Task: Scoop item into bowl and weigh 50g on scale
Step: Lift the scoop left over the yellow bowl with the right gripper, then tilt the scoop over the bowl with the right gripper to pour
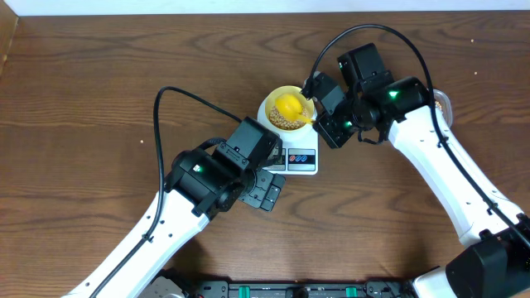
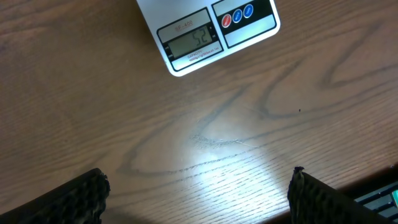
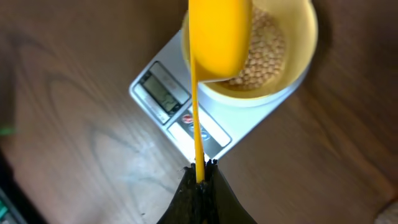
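Observation:
The pale-yellow bowl (image 1: 272, 112) (image 3: 298, 43) stands on the white scale (image 1: 301, 161) (image 3: 180, 106) and holds tan beans (image 1: 289, 123) (image 3: 264, 56). A yellow scoop (image 1: 289, 105) (image 3: 217, 37) hangs tilted over the bowl's rim, and my right gripper (image 1: 318, 116) (image 3: 200, 171) is shut on its thin handle. My left gripper (image 1: 269, 190) (image 2: 199, 196) is open just in front of the scale, high over bare wood, with nothing between its fingers (image 2: 81, 199). The scale (image 2: 205, 37) shows its lit display and three coloured buttons in the left wrist view.
A container (image 1: 444, 101) peeks out behind the right arm at the right. A dark rail (image 1: 298, 290) runs along the table's front edge. Black cables arch over both arms.

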Controlling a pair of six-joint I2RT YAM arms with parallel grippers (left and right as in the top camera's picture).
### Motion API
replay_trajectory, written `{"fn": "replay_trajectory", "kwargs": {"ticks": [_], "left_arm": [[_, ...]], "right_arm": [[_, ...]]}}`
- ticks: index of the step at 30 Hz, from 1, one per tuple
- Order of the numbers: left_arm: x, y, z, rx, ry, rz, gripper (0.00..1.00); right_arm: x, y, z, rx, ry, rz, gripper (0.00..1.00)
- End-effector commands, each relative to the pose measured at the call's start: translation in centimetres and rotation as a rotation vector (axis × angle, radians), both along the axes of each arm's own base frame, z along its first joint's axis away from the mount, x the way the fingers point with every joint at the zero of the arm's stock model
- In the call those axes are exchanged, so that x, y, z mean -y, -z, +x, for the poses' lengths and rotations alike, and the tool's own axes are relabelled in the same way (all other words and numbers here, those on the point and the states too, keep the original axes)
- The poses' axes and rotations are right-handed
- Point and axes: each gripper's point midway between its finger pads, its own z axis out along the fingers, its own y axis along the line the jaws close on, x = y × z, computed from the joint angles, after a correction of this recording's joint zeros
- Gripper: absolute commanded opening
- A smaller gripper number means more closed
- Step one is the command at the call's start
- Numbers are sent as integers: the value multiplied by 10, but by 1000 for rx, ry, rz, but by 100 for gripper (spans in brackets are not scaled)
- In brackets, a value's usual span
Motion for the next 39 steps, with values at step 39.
{"fn": "replay_trajectory", "kwargs": {"ticks": [39], "left_arm": [[1, -9, 4, 30, 3, -7, 94]], "right_arm": [[-5, 46, 30, 40, -11, -149, 1]]}}
